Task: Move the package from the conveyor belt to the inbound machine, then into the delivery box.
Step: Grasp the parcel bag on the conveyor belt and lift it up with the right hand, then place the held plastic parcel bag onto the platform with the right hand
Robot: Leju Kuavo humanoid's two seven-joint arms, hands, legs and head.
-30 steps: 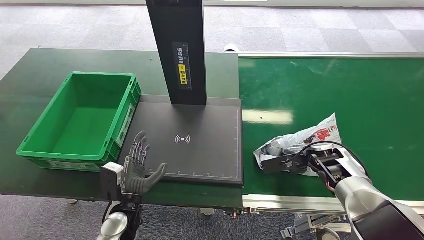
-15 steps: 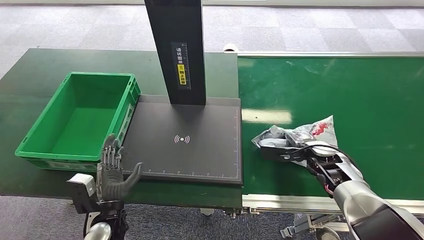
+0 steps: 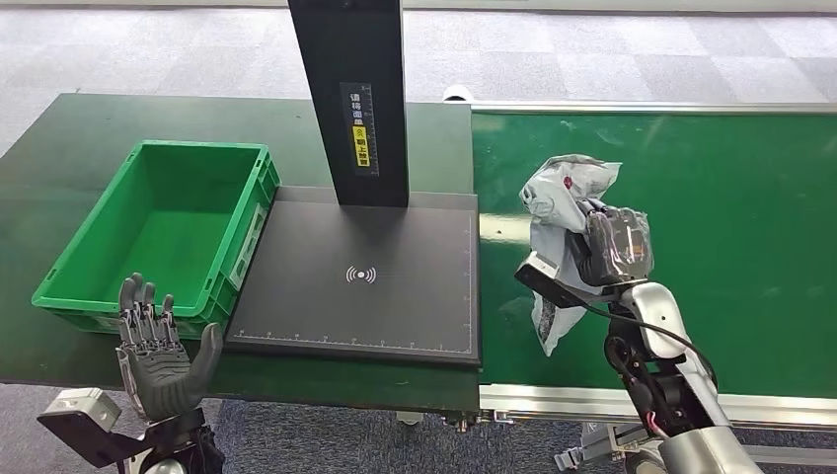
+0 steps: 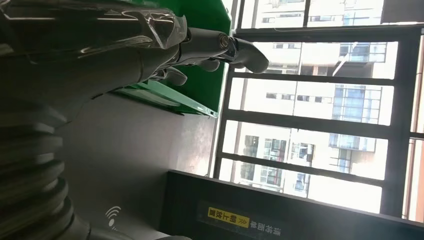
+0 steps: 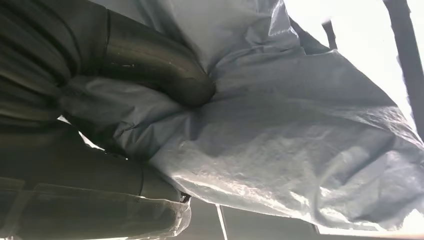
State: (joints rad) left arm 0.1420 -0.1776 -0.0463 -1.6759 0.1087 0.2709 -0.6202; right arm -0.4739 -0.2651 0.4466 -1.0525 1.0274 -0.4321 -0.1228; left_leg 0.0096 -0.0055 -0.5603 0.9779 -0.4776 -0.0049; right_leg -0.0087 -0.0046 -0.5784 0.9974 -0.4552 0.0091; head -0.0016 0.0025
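Observation:
A crumpled grey plastic package (image 3: 559, 212) hangs above the green conveyor belt (image 3: 711, 197), lifted clear of it. My right hand (image 3: 614, 247) grips it from the side, and the right wrist view shows the thumb pressed into the grey plastic of the package (image 5: 280, 145). The black inbound machine pad (image 3: 360, 276) with its scan mark lies to the left of the package, under a black post (image 3: 355, 99). The green delivery box (image 3: 158, 232) stands empty at the left. My left hand (image 3: 158, 351) is raised, palm up with fingers spread, near the table's front left corner.
A dark green table (image 3: 59, 148) carries the box and the machine. The conveyor's metal front rail (image 3: 592, 400) runs below my right arm. Grey carpet tiles (image 3: 148, 44) lie beyond the table. Windows (image 4: 320, 100) show in the left wrist view.
My right hand has lifted the package off the belt and turned it upright. My left hand has drawn back to the left, off the machine pad's front edge.

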